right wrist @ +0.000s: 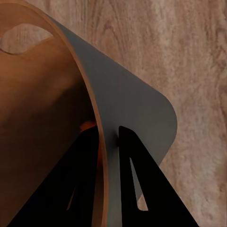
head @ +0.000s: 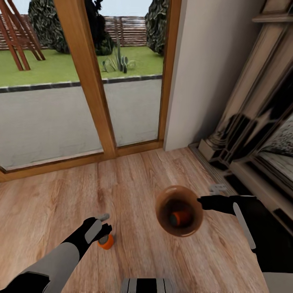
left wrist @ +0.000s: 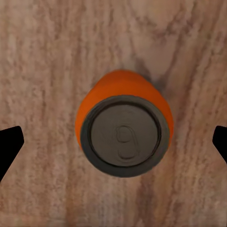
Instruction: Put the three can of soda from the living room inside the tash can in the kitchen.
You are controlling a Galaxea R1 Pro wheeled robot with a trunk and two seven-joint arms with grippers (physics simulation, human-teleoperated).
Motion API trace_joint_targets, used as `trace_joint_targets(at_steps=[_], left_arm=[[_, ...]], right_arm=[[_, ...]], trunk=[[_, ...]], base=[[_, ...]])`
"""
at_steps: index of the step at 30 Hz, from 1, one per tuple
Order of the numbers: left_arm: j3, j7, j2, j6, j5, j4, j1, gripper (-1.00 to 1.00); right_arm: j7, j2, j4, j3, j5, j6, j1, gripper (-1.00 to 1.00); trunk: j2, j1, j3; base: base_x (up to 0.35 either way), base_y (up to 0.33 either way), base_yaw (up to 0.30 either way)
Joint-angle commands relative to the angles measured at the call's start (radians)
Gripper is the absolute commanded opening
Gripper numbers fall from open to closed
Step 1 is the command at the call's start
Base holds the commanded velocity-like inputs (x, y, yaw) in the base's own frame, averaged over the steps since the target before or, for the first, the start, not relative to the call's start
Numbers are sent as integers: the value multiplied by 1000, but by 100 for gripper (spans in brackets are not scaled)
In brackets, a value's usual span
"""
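On the living room's wood plank floor [head: 134, 183], the left gripper [left wrist: 113, 142] hangs spread wide over an upright orange soda can [left wrist: 124, 124] — fingers apart, not touching it. The right gripper [right wrist: 109, 142] pinches the rim of the trash can [head: 179, 211], one finger inside, one outside; an orange can [head: 179, 218] apparently lies inside — partly shadowed.

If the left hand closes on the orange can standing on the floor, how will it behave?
The orange can is probably stiff and light. Its smooth round wall may slip. Standing upright on the wood floor, it could tip and roll if nudged off-centre.
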Motion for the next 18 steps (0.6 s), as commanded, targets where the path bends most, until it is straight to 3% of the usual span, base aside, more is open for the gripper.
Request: trace_joint_targets(at_steps=[1,9,10,11,13,18], left_arm=[[0,0,0,0,0,0,0,100],[0,-2,0,-1,0,0,0,100],[0,-2,0,-1,0,0,0,100],[0,-2,0,-2,1,0,0,100],[0,-3,-1,-2,1,0,0,100],[-1,-3,-11,-4,0,-5,-5,100]], right_arm=[[3,-10,-7,0,-23,3,1,-100],[3,-37,-57,-1,-62,3,22,-100],[4,-51,-75,-2,-77,3,32,-100],[4,-75,-92,-2,-119,3,41,-100],[5,-93,-101,-2,-163,3,46,-100],[5,-110,-109,2,-207,3,53,-100]], trunk=[[0,0,-4],[-2,4,-35],[-2,4,-39],[-3,5,-43],[-3,6,-50],[-4,7,-58]], base=[[0,0,0],[0,0,0],[0,0,0],[0,0,0],[0,0,0],[0,0,0]])
